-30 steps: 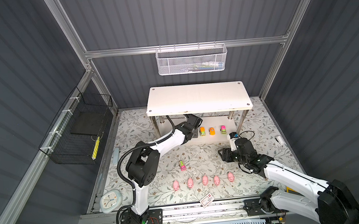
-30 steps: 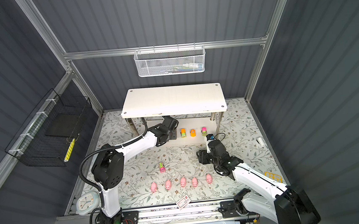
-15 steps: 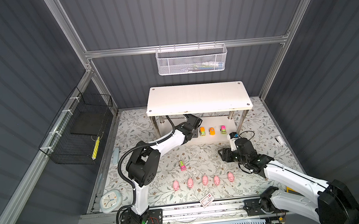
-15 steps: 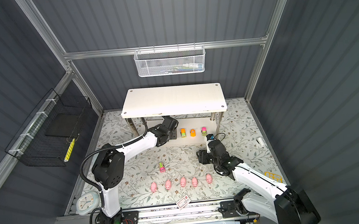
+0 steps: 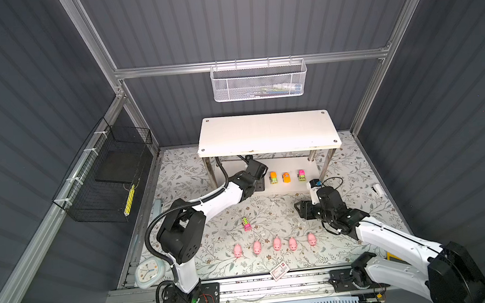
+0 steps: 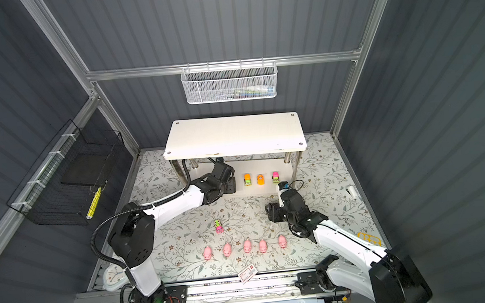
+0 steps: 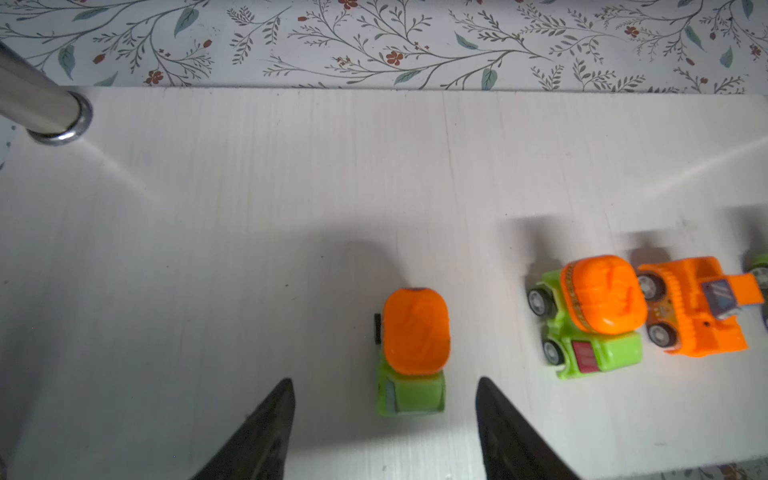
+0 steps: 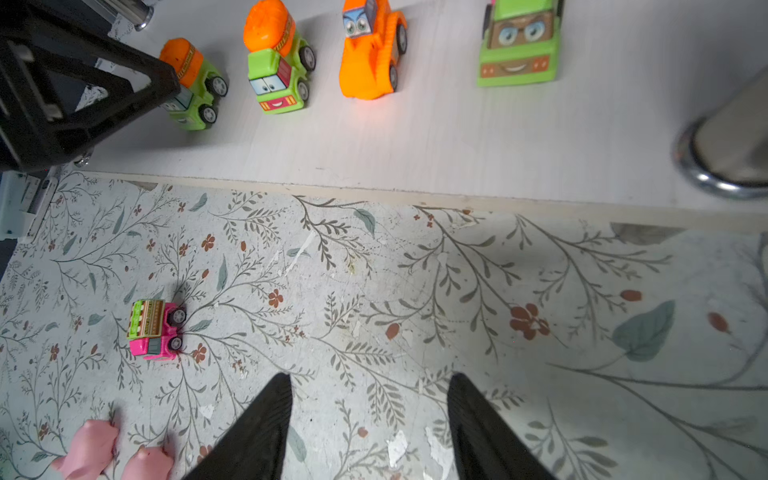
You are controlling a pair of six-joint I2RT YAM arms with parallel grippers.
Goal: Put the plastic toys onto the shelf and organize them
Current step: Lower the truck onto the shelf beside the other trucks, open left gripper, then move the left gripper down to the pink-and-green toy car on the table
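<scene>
floor: floral mat (image 5: 184, 174), grey ribbed walls; shelf (image 5: 266, 132) at the back, two white boards on metal posts.
mixer car (image 7: 415, 332): green with an orange drum, upright on the shelf's lower board. It ends a row with second mixer (image 7: 590, 316), orange digger (image 7: 698, 311) and green-faced truck (image 8: 519, 41).
left gripper (image 7: 383, 380): reached in under the shelf's top board; fingers apart either side of the mixer car's cab, touching neither side.
right gripper (image 8: 370, 376): over the mat just in front of the shelf; fingers apart, nothing between.
off shelf: pink car (image 8: 153, 330) on the mat in front of the shelf; five pigs (image 5: 277, 242) in a row farther out.
step: looks like letting go of the mixer car. Back straight out with no sideways sweep, since the second mixer is near. Stay low under the top board.
writing: none readable. Cars carry painted eyes and smiles. card (image 5: 279, 271), beyond the pigs from the shelf, probably has print, too small to read.
</scene>
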